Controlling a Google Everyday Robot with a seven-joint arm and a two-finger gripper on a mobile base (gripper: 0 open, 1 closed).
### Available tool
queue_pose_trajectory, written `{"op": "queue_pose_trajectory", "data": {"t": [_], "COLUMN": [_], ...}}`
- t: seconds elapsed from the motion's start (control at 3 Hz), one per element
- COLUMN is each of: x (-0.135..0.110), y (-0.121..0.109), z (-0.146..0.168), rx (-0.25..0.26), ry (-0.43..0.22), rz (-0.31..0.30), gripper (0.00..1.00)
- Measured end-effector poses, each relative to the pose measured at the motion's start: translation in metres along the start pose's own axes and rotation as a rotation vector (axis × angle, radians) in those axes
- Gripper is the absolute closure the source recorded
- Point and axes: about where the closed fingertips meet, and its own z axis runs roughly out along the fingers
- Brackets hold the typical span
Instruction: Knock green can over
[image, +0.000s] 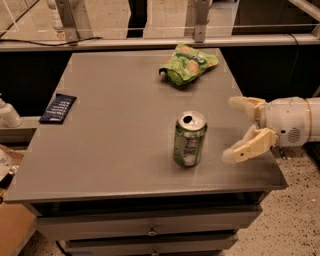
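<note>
The can (189, 140) is seen standing upright on the table (110, 150), to the left of the gripper (230, 129) and near it, but not touched by it. The gripper is held over the table's right edge, its two fingers spread wide with nothing gripped between them. A green bag (187, 64) is laid farther back, left of the gripper. A dark packet (58, 108) is placed well apart, at the far left edge.

Green can (189, 140); apparently cream gripper (231, 129) just beside.
</note>
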Motion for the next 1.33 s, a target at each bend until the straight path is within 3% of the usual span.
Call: {"op": "queue_pose_trajectory", "data": {"t": [0.33, 1.0, 1.33], "x": [-0.005, -0.005, -0.006], "y": [0.008, 0.033, 0.036], "z": [0.018, 0.057, 0.066], "rx": [-0.041, -0.084, -0.076], "ry": [-0.070, -0.092, -0.098], "rz": [-0.046, -0.106, -0.114], "gripper": [0.00, 0.00, 0.16]}}
